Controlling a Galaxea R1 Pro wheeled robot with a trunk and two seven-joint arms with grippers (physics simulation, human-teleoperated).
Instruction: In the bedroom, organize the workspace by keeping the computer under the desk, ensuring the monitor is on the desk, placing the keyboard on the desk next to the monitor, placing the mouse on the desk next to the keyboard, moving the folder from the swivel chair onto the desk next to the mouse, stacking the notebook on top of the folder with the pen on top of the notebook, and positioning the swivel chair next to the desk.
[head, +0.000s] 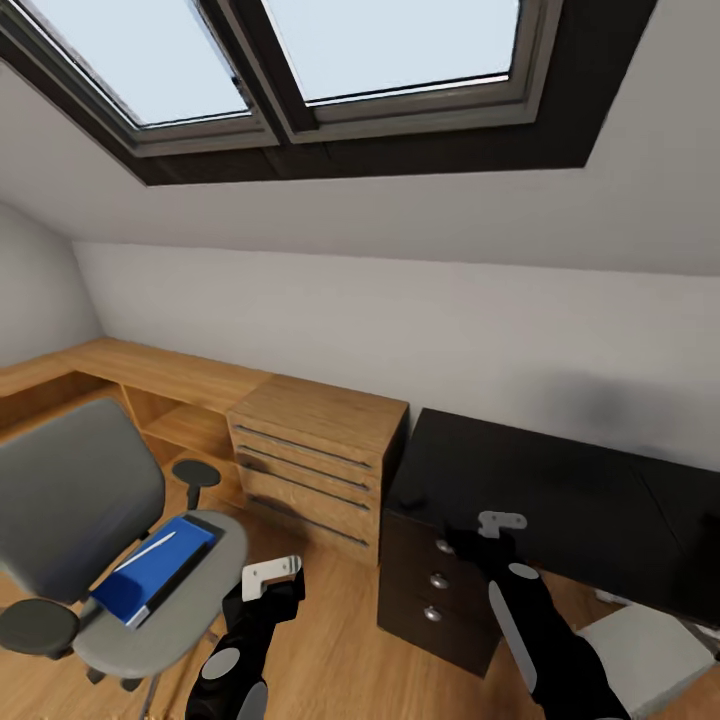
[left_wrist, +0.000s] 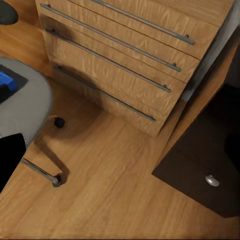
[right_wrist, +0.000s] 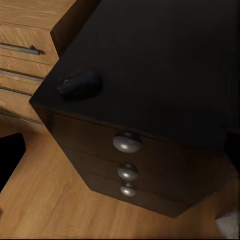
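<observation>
- At the far left of the head view, the swivel chair (head: 75, 500) has its grey back at the left edge and its seat reaching toward lower centre.
- On that seat lies the folder (head: 150, 580), bright blue, with a thin dark layer, apparently the notebook (head: 185, 565), along its right side and the pen (head: 148, 550), a pale stick, resting on top.
- Behind the chair, a long oak counter (head: 130, 370) runs along the wall at middle left.
- Left of centre at the bottom edge, the left gripper (head: 268, 580) hangs over the wood floor (head: 330, 640) just right of the seat; it holds nothing, and how wide its fingers stand cannot be told.
- At centre, the light oak drawers (head: 310, 470) with long bar handles stand against the wall, a narrow gap from the black unit on their right.
- Right of centre, the desk (head: 560, 500) shows its glossy black top and a dark drawer unit with round knobs.
- The mouse (right_wrist: 80, 84), small and black, sits near the top's corner in the upper left of the right wrist view.
- The right gripper (head: 490, 530) hovers above the desk's front edge; nothing is in its grasp, and its opening cannot be told.
- At the lower right corner sits the computer (head: 650, 655), a pale box on the floor.
</observation>
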